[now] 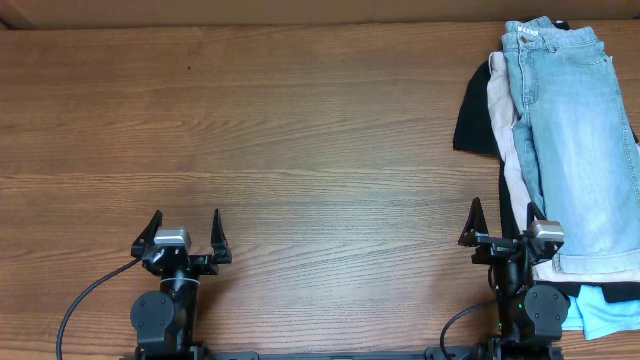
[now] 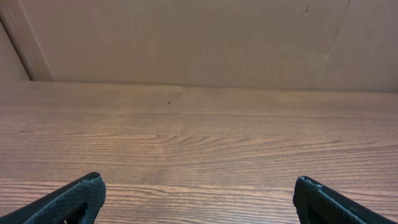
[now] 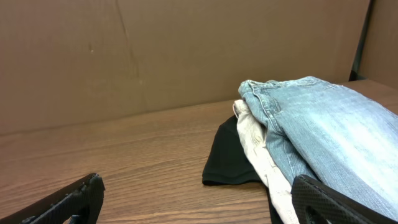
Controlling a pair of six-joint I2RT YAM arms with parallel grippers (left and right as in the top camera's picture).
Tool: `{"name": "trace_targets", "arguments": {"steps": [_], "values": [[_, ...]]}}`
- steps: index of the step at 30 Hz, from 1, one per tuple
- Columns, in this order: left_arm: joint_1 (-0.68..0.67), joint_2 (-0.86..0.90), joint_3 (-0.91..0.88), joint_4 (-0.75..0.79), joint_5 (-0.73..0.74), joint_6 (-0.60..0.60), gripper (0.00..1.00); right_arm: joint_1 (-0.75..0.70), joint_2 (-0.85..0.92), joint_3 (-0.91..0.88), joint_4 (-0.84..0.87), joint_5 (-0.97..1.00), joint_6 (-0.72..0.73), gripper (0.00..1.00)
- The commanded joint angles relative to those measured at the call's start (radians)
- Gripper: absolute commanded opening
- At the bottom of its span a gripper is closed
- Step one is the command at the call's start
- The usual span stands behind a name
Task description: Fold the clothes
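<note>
Denim shorts (image 1: 575,140) lie on top of beige shorts (image 1: 508,130) and a black garment (image 1: 474,120), so they look free to lift first; right gripper (image 1: 503,215) sits just beside that stack, left gripper (image 1: 186,220) well apart from it, both spread wide, empty.

The left gripper (image 2: 198,202) is spread wide, its two black textured fingertips (image 2: 78,198) sitting in the bottom corners. Between them stretches a wood-grain table (image 2: 199,137), backed by a brown cardboard wall (image 2: 186,37).
</note>
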Motion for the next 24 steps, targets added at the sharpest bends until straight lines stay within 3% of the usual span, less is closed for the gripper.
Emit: {"name": "trace_targets", "arguments": {"steps": [1,12,17,24], "values": [[-0.006,-0.009,-0.004,-0.001,-0.013,0.02,1.0,0.006,-0.01,-0.011,0.002,0.013,-0.003,1.0],[-0.006,-0.009,-0.004,0.003,-0.01,0.02,1.0,0.006,-0.01,-0.011,0.06,0.016,0.001,1.0],[-0.006,-0.009,-0.004,0.025,0.058,0.013,1.0,0.005,-0.01,0.003,0.132,-0.079,0.0,1.0],[-0.006,-0.008,0.111,-0.057,0.145,0.012,1.0,0.006,-0.006,0.148,0.013,-0.082,0.0,1.0]]}}
